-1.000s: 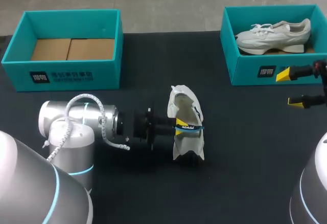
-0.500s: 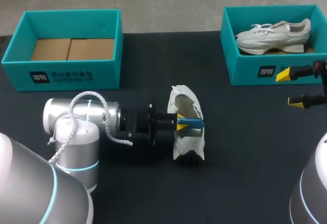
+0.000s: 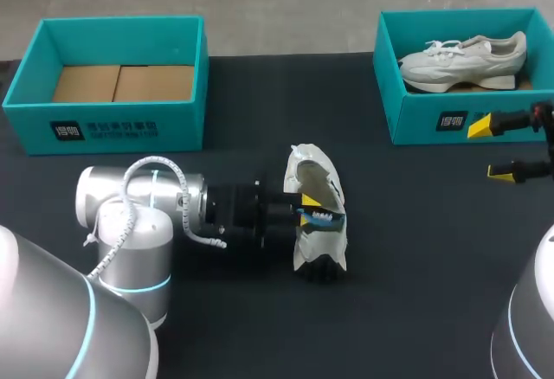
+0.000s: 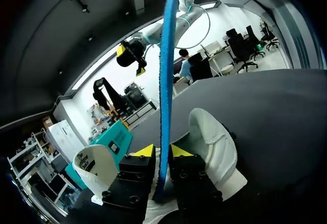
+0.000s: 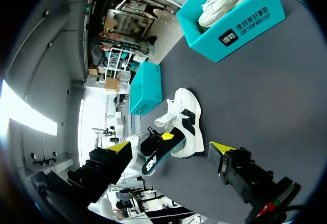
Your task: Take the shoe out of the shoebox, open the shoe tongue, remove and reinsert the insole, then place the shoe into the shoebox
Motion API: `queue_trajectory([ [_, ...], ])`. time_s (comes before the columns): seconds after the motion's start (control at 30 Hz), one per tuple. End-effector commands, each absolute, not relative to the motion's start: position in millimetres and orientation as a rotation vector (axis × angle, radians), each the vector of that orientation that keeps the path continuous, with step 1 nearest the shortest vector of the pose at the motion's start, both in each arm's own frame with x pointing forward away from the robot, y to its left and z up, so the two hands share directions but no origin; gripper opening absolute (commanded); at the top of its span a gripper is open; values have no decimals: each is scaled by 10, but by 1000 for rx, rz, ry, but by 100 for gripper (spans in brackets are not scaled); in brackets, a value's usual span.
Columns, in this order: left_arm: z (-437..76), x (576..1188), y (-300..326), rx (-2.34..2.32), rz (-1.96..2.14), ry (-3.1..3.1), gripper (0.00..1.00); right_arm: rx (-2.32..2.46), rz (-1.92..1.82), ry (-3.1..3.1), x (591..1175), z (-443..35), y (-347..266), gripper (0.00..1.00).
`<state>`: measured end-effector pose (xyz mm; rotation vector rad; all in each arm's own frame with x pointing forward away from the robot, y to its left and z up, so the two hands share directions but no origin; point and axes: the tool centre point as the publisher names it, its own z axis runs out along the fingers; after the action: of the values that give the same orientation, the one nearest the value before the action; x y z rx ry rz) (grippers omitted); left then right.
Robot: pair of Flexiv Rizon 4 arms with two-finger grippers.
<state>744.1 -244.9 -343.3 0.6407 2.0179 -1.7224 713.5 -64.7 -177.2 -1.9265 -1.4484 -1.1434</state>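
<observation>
Silver casing marked the left arm (image 3: 130,215), which came in from the near left corner and lay low and level over the black table (image 3: 260,336). The left gripper (image 4: 162,151) was at the open top of the shoe (image 3: 312,171). Its jaws were clamped on the insole (image 4: 164,81), one yellow-tipped finger on each flat face. The wrist view showed the blue insole held edge-on, rising straight out from between the fingers. Its gripped end was hidden between them. Whether it touched the inside of the shoe could not be determined.

The white shoe stood near the middle of the table, lengthwise to the robot, well apart from both boxes. The right wrist view showed a dark patch on its side and loose laces at its far end.

At the right edge, the right gripper (image 3: 490,148) hung above the table, just in front of the other box (image 3: 424,119). Its jaws stood wide apart and held nothing.

At the far left stood the empty box (image 3: 112,128), teal, with its brown cardboard floor exposed. At the far right, the other box, also teal, contained a second shoe (image 3: 463,59), pale, lying across it on its sole.
</observation>
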Motion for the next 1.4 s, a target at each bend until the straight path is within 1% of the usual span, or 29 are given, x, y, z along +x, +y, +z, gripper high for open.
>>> queue_trajectory([
  [0.03, -3309, 7343, -2424, 643, -1707, 2005, 41, -1930, -1142, -1448, 7121, -1770, -646, 100],
  [0.2, -3153, 7258, -2402, 659, -1696, 1961, 41, -1930, -1142, -1448, 7121, -1770, -646, 100],
  [0.3, -3112, 7218, -2388, 665, -1686, 1959, 37, -1930, -1142, -1448, 7121, -1770, -646, 100],
  [0.33, -3107, 7203, -2380, 668, -1682, 1959, 35, -1930, -1142, -1448, 7121, -1770, -646, 100],
  [0.37, -3111, 7195, -2375, 669, -1675, 1967, 28, -1930, -1142, -1448, 7121, -1770, -646, 100],
  [0.4, -3120, 7190, -2368, 669, -1673, 1968, 26, -1930, -1142, -1448, 7121, -1770, -646, 100],
  [0.43, -3136, 7189, -2363, 668, -1670, 1975, 18, -1930, -1142, -1448, 7121, -1770, -646, 100],
  [0.47, -3155, 7191, -2360, 665, -1668, 1981, 3, -1930, -1142, -1448, 7121, -1770, -646, 100],
  [0.5, -3169, 7194, -2358, 663, -1670, 1982, 0, -1930, -1142, -1448, 7121, -1770, -646, 100],
  [1.07, -3394, 7456, -2505, 696, -1593, 2051, 0, -1930, -1142, -1448, 7121, -1770, -646, 100],
  [1.4, -3490, 7586, -2466, 654, -1519, 2083, 0, -1930, -1142, -1448, 7121, -1770, -646, 100],
])
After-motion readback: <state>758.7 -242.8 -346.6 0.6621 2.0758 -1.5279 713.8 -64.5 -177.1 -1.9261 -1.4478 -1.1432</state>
